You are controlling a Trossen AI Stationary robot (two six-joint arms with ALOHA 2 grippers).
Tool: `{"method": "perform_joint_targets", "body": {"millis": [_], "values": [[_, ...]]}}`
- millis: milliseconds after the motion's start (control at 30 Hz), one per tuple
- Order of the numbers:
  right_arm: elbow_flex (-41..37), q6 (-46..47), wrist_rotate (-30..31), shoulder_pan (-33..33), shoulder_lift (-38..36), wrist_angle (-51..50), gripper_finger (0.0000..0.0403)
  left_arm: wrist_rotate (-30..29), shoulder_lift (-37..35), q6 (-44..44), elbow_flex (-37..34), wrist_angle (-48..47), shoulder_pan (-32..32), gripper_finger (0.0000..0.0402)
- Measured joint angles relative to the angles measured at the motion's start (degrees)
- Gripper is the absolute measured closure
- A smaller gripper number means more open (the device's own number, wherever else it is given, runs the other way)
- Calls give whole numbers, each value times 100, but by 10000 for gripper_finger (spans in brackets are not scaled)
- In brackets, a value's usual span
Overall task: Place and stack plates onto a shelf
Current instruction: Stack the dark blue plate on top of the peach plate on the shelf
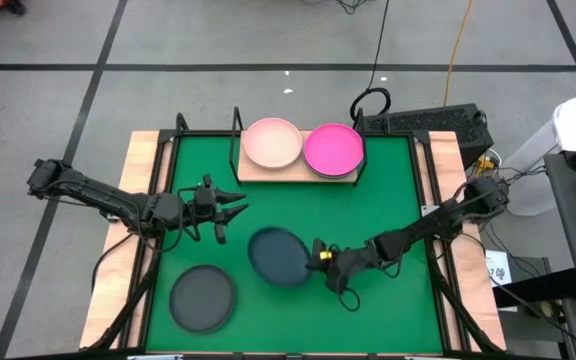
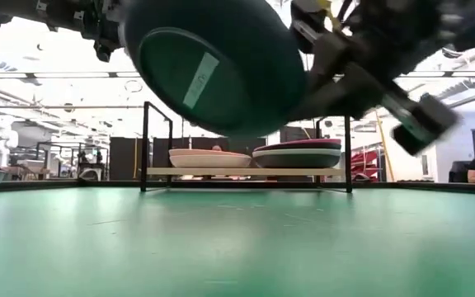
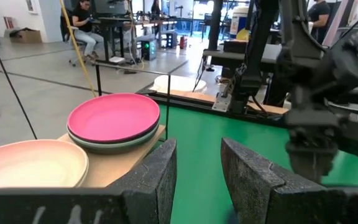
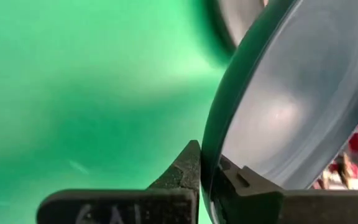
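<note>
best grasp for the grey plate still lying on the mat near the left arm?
Probably the rim. The grey plate lies flat and shallow on the mat, so only its raised edge offers a pinch. Come from above on its shelf-facing side, where the open left gripper hovers. The right gripper holds its dark plate by the rim.

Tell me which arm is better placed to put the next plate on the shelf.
Right. The right hand is shut on the dark plate, lifted off the table. The left hand is open and empty, though nearer the shelf.
</note>
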Motion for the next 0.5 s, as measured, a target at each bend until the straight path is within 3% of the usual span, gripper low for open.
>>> {"method": "perform_joint_targets", "body": {"millis": [333, 500], "values": [[23, -101, 11, -1496, -394, 31, 401, 0, 2, -10, 0, 0, 0, 270], [431, -210, 4, -2247, -395, -90, 402, -1, 0, -7, 0, 0, 0, 270]]}}
